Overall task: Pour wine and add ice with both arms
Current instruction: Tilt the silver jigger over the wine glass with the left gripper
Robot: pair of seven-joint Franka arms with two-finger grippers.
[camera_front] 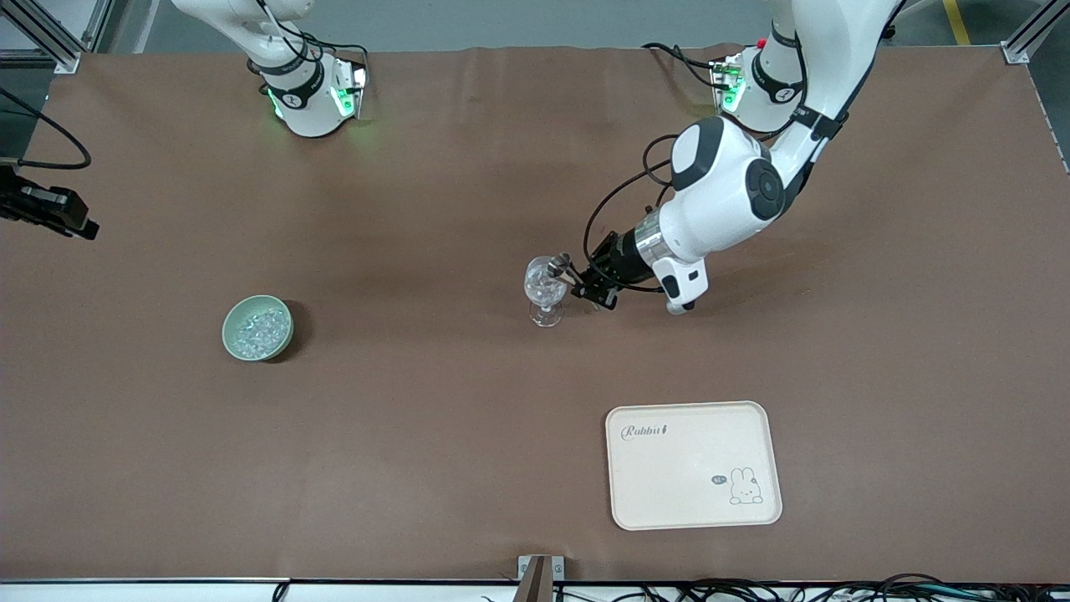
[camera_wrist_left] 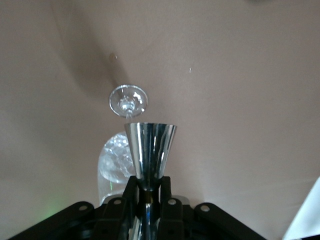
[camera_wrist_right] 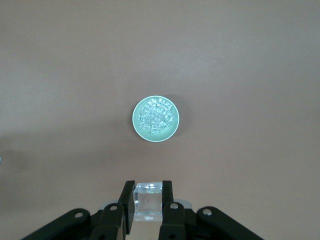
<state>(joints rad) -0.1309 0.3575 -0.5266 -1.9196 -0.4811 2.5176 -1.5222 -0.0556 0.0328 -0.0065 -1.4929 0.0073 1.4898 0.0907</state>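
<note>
Front view: left gripper point(camera_front: 572, 284) is holding a metal jigger point(camera_front: 558, 266) tipped over the stemmed glass point(camera_front: 545, 290) mid-desk, jaws clenched on its waist; a tilt too far is risking knocking the glass over. Right gripper point(camera_wrist_right: 148, 200), high over the bowl point(camera_wrist_right: 172, 131) of ice point(camera_wrist_right: 155, 117), jaws grasping 1 clear cube point(camera_wrist_right: 148, 202), is risking a slip.

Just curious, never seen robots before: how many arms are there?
2. The left arm reaches mid-table, left tool holding a metal cup at the stemmed glass. The right arm reaches toward its table end, right tool gripping an ice cube.
</note>
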